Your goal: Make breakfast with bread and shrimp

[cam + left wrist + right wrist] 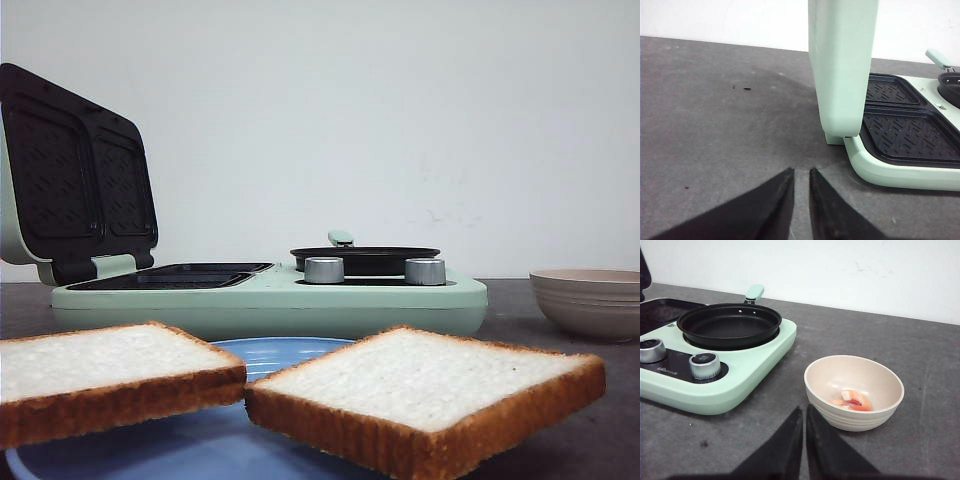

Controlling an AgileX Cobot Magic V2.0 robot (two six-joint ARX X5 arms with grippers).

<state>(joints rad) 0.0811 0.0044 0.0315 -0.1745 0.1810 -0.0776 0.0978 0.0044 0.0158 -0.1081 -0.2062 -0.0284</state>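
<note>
- The bread: left slice [110,375] and right slice [430,395] lie side by side on a blue plate [285,352], crust edges overhanging its rim.
- Shrimp [852,400] sit inside a beige ribbed bowl [855,392], just beside the mint-green breakfast maker [270,295].
- Left gripper [801,172] and right gripper [804,410] hover nearly closed, empty, over bare grey table [715,130].

My dark grey table [900,340] is carrying the mint-green cooker [270,300], a blue plate [200,440] and a beige bowl [854,392].
</note>
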